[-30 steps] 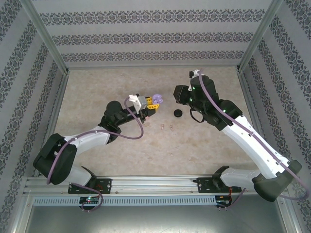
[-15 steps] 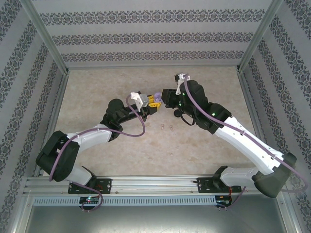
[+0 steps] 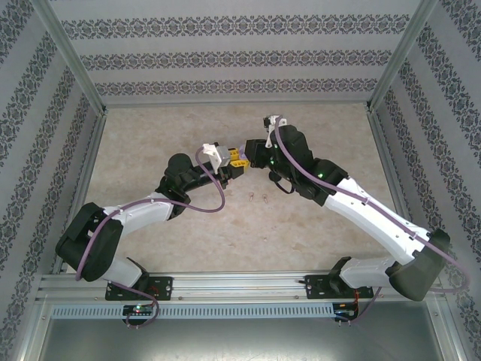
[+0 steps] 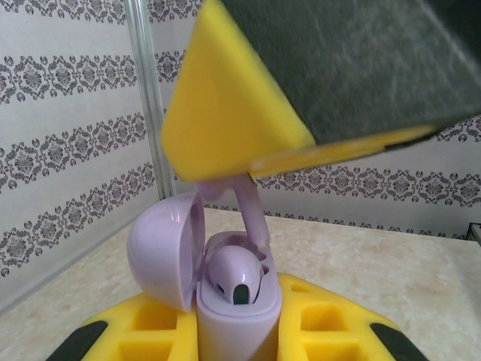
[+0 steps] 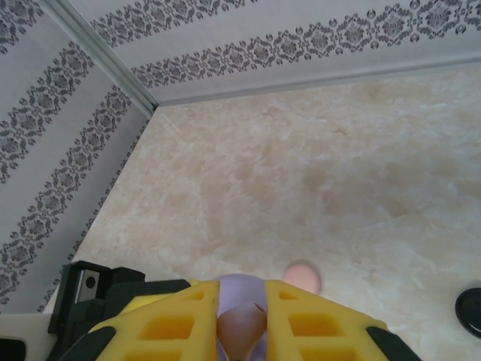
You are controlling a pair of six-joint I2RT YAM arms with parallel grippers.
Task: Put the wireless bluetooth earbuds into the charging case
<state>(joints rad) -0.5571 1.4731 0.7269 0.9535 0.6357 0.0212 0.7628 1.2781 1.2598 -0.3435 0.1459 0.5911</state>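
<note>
My left gripper is shut on a lilac charging case, held upright with its lid swung open to the left. One lilac earbud sits in the case. A second lilac earbud hangs stem-down into the case mouth beside it. My right gripper is shut on that earbud, and its yellow finger looms just above the case. From above, the left gripper and right gripper meet tip to tip over the middle of the table.
A pale pink round case lies on the marble table just beyond my right fingers. A black case lies at the right edge. Two tiny pink earbuds lie on the table below the grippers. Patterned walls enclose the table.
The right arm has swung left and come down onto the left gripper, bringing its earbud over the open lilac case. The left arm has barely moved.
</note>
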